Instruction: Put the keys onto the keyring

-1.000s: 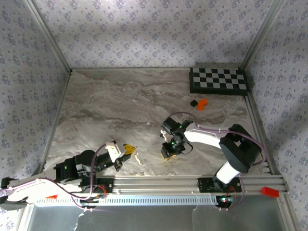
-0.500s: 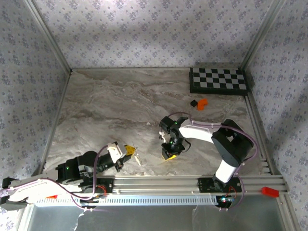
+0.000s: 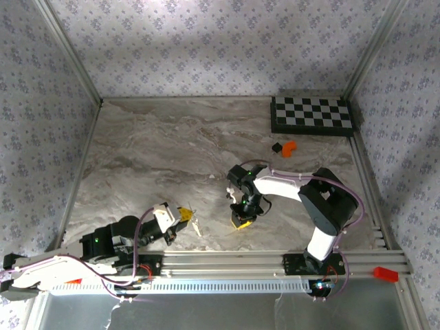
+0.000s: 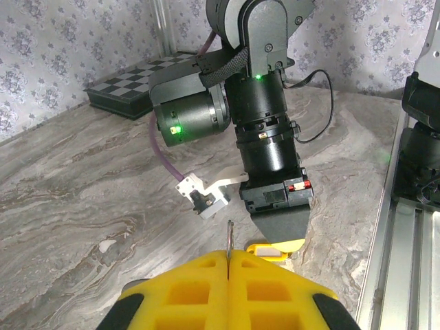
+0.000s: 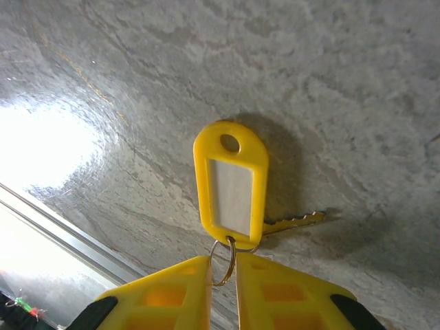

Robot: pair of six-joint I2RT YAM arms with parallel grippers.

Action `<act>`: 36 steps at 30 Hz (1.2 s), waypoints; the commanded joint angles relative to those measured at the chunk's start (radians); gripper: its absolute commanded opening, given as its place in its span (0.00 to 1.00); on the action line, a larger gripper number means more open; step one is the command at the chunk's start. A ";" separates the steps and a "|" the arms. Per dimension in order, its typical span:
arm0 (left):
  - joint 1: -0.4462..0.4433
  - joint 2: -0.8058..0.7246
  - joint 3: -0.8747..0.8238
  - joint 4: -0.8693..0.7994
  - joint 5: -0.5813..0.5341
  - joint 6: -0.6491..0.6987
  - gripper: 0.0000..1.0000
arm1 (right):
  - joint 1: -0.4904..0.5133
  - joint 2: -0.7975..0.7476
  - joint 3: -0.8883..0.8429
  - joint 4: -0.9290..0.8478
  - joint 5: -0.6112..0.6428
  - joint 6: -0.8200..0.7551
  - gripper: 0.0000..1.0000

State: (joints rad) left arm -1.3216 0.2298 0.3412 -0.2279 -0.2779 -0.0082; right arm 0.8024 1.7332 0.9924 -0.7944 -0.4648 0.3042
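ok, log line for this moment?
left tool shut on thin metal piece | right tool astride ring of tag, grip unclear | key on table

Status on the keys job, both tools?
Left tool shut on thin metal piece, key or ring unclear. Right tool pinching small ring of yellow tag, key beneath. No obstruction seen.

1. Table [image 3: 158, 151]: grey-beige marble veins.
2. Walls [image 3: 206, 48]: lilac floral print.
3. Board [image 3: 313, 115]: black-white checks.
4. Small pieces: one orange [image 3: 289, 147], one black [image 3: 277, 146].
5. My left claw [image 4: 229, 257], right claw [image 5: 223, 265]: yellow pads.
6. Key [image 5: 292, 221]: brassy blade, yellow head, pale grey window; small ring [image 5: 224, 240] silver.
7. Keyring [image 4: 229, 237]: silver.
8. My cable [image 4: 165, 165]: purple.
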 commanded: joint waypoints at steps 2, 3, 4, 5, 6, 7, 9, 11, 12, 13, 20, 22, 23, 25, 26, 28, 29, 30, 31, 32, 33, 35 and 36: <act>0.004 -0.009 0.005 0.050 -0.010 0.015 0.00 | -0.006 0.023 0.021 -0.038 -0.026 -0.019 0.17; 0.005 -0.010 0.006 0.050 -0.009 0.016 0.00 | -0.006 0.023 0.019 -0.036 -0.026 -0.019 0.17; 0.004 -0.010 0.005 0.050 -0.010 0.014 0.00 | -0.007 0.023 0.020 -0.036 -0.026 -0.020 0.16; 0.004 -0.010 0.006 0.049 -0.010 0.013 0.00 | -0.008 0.023 0.019 -0.036 -0.025 -0.019 0.16; 0.004 -0.009 0.004 0.048 -0.012 0.013 0.00 | -0.008 0.022 0.019 -0.036 -0.024 -0.019 0.15; 0.005 -0.009 0.003 0.049 -0.013 0.014 0.00 | -0.010 0.022 0.018 -0.035 -0.024 -0.019 0.15; 0.004 -0.009 0.004 0.047 -0.015 0.015 0.00 | -0.011 0.022 0.017 -0.036 -0.022 -0.019 0.14; 0.005 -0.010 0.004 0.047 -0.015 0.015 0.00 | -0.014 0.019 0.015 -0.035 -0.022 -0.020 0.13; 0.004 -0.009 0.003 0.047 -0.016 0.015 0.00 | -0.012 0.017 0.015 -0.036 -0.021 -0.019 0.11; 0.004 -0.009 0.004 0.047 -0.015 0.014 0.00 | -0.014 0.016 0.015 -0.036 -0.020 -0.019 0.10; 0.004 -0.010 0.001 0.048 -0.018 0.011 0.00 | -0.014 -0.053 -0.047 0.029 -0.003 0.026 0.00; 0.004 -0.009 0.002 0.047 -0.017 0.009 0.00 | -0.004 -0.095 -0.072 0.070 0.025 0.054 0.00; 0.005 -0.010 0.001 0.049 -0.019 0.008 0.00 | 0.002 -0.127 -0.090 0.099 0.047 0.075 0.00; 0.004 -0.009 0.001 0.048 -0.020 0.008 0.00 | 0.022 -0.195 -0.128 0.167 0.103 0.107 0.00; 0.005 -0.008 0.001 0.049 -0.022 0.008 0.00 | 0.037 -0.230 -0.147 0.189 0.139 0.122 0.00; 0.004 -0.008 0.001 0.051 -0.021 0.008 0.00 | 0.067 -0.283 -0.178 0.254 0.210 0.141 0.00; 0.005 -0.006 0.001 0.050 -0.022 0.007 0.00 | 0.086 -0.306 -0.189 0.273 0.249 0.145 0.00; 0.004 -0.004 0.002 0.050 -0.021 0.007 0.00 | 0.103 -0.323 -0.199 0.287 0.290 0.148 0.00; 0.004 -0.004 0.003 0.050 -0.022 0.007 0.00 | 0.124 -0.339 -0.211 0.306 0.341 0.152 0.00; 0.004 -0.003 0.005 0.048 -0.023 0.005 0.00 | 0.141 -0.358 -0.222 0.326 0.384 0.158 0.00; 0.005 -0.003 0.008 0.046 -0.023 0.006 0.00 | 0.163 -0.376 -0.235 0.348 0.441 0.163 0.00; 0.005 -0.007 0.016 0.043 -0.022 0.004 0.00 | 0.218 -0.418 -0.277 0.421 0.557 0.189 0.00; 0.005 -0.009 0.019 0.042 -0.021 0.004 0.00 | 0.238 -0.433 -0.297 0.446 0.596 0.191 0.00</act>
State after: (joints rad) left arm -1.3216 0.2298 0.3359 -0.2283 -0.2817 -0.0086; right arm 0.9974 1.3392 0.7395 -0.4454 -0.0761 0.4496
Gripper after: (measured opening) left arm 0.047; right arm 0.052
